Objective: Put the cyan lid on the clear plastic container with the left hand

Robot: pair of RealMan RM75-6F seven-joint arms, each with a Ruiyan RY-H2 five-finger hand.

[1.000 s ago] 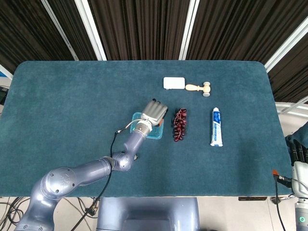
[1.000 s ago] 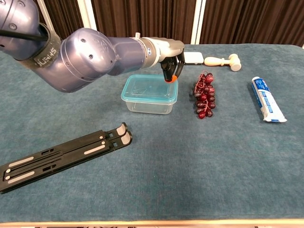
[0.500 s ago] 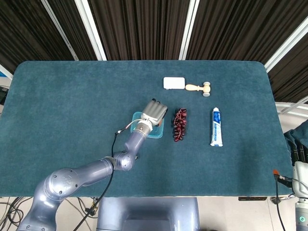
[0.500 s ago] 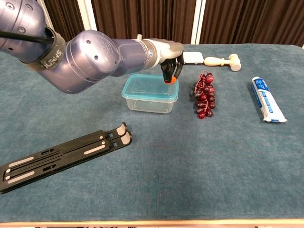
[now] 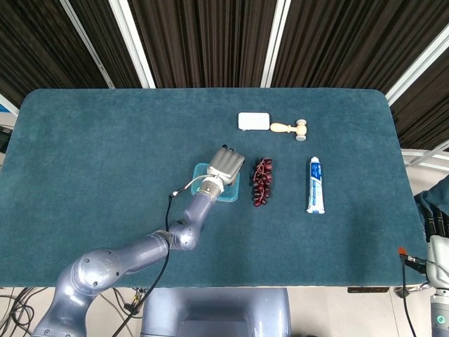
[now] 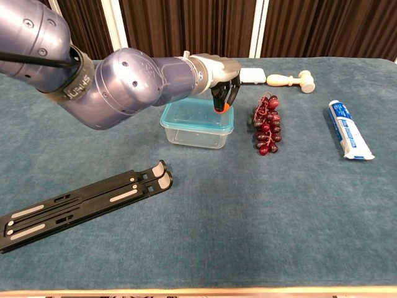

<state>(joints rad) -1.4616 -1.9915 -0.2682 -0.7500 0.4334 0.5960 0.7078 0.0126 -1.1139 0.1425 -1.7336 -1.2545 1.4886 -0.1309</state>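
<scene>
Table [image 5: 91, 175] teal felt; left arm hides much of the cyan lid [image 6: 186, 121] in head view. Right hand [image 5: 436, 228] cut off at frame edge, grip can't tell. One clear plastic container [image 6: 195, 135] mid-table, lid seated on top, contents not discernible. Left hand [image 6: 222, 84] above its far right corner, fingers curled down; orange fingertip [image 6: 221, 110] touching lid, nothing held. One black folding stand [image 6: 80, 202], one grape bunch [image 6: 265, 127], one toothpaste tube [image 6: 348, 138].

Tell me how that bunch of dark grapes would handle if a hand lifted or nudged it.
The grape bunch would probably sag and swing, being many small berries in a loose cluster. Its glossy round berries look slippery and easy to crush. Nudged on the table, it would likely drag rather than roll.
</scene>
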